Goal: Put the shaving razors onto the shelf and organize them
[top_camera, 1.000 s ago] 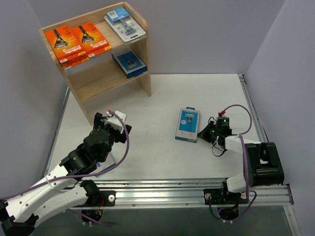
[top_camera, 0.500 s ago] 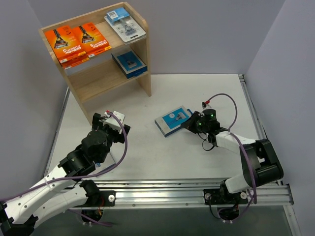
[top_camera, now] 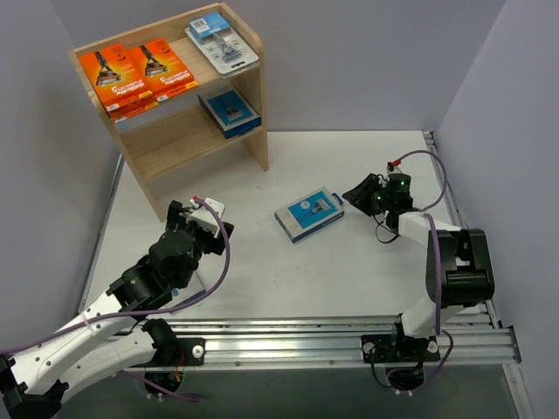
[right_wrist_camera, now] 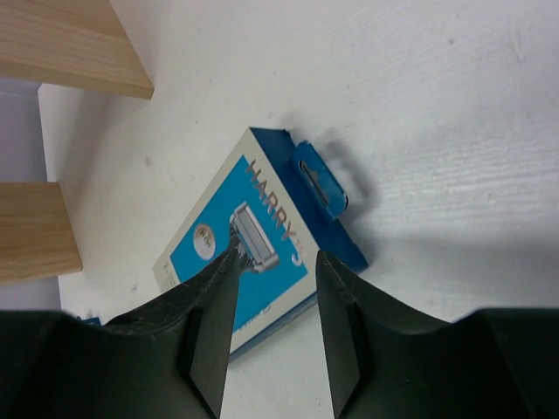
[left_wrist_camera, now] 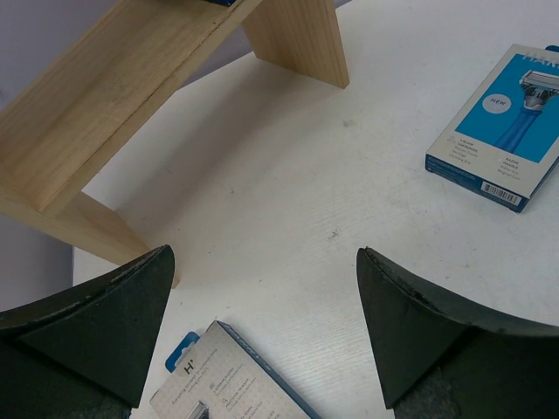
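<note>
The top camera hangs high behind both arm bases, looking down and forward over the whole white table (top_camera: 262, 175), with the light wooden two-tier shelf (top_camera: 170, 140) well beyond the left claw (top_camera: 199, 218). The left wrist camera sits close behind the left claw, aimed down past its fingers. From there the shelf's foot lies ahead and the grey-and-blue razor box (left_wrist_camera: 498, 122) ahead to the right. The right wrist camera peers low past the right claw (right_wrist_camera: 278, 257) at that same box just ahead. All three views share the box.
</note>
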